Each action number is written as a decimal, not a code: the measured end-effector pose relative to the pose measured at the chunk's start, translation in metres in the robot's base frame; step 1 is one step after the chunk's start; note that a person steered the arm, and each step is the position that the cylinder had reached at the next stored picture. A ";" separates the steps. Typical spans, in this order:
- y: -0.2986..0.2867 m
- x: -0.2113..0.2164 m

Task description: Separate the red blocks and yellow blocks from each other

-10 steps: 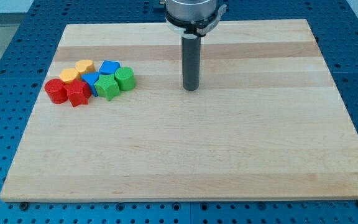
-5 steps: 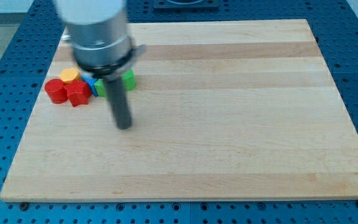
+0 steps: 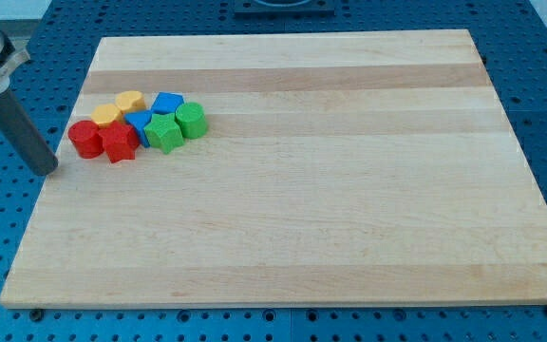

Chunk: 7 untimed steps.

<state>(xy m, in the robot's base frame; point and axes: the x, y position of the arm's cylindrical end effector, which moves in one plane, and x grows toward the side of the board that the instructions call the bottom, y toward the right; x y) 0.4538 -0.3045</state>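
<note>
Eight blocks in one tight heap near the top left of the table [image 3: 302, 190]. Two reds at the heap's left end: left red block [image 3: 84, 139], round, and right red block [image 3: 119, 143], bumpy at the edges, touching side by side. Two yellows just above them: left yellow block [image 3: 105, 116] and right yellow block [image 3: 130, 102], also touching each other. Left yellow block pressed right up against both reds, or so close that no gap shows. To the right of those, top blue block [image 3: 166, 103] and low blue block [image 3: 139, 122], then left green block [image 3: 166, 134] and right green block [image 3: 190, 120], all packed in too. No gripper on this arm, so nothing wide, narrow or held; only a dark rod, leaning in from the view's top left corner. My tip [image 3: 47, 172] down at the table's left edge, left of and a bit below left red block, near it but not touching. Nothing between tip and reds. Task not begun, by the look of it: reds and yellows in one clump, none pulled away. Everything left to do. Likely plan: push the reds toward the view's bottom or the yellows toward the top, to open a clear gap. Tricky bit: low blue block snug against right red block, so likely to slide along too.
</note>
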 end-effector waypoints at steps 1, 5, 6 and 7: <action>0.000 -0.011; 0.050 -0.048; 0.073 -0.048; 0.071 -0.058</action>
<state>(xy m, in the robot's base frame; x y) 0.3955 -0.2335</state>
